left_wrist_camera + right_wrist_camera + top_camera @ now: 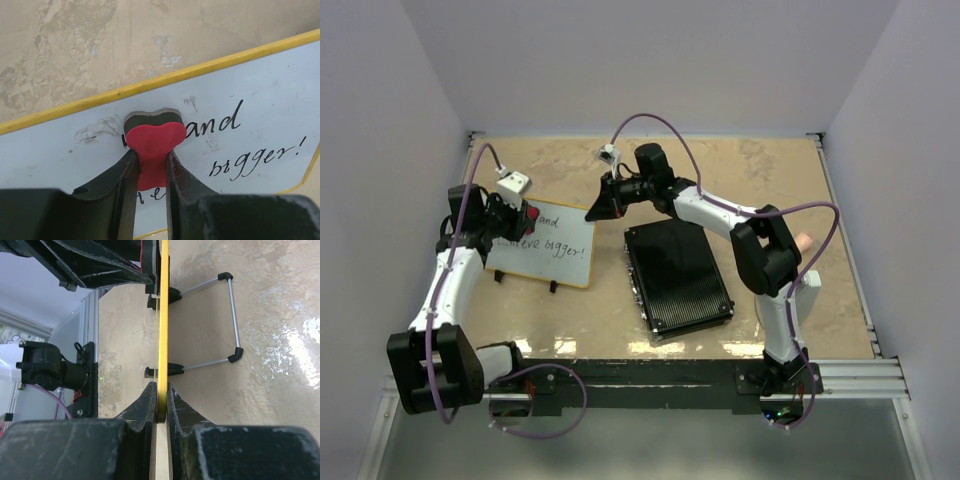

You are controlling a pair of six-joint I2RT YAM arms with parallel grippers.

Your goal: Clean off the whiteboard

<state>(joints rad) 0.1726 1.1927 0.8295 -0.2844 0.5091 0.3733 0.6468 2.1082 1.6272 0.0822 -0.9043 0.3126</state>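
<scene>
The left gripper (151, 160) is clenched on a red heart-shaped eraser with a dark felt pad (156, 137), pressing it against the handwritten face of the small yellow-framed whiteboard (558, 252), which stands propped on the beige marbled table (770, 175) left of centre. The left arm rises from its base, elbow bent. The right gripper (161, 405) pinches the board's right edge, its arm stretched leftward past the black ribbed rectangular case (678, 277).

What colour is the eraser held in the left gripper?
The eraser is red, with a dark pad beneath; clearest in the left wrist view.
</scene>
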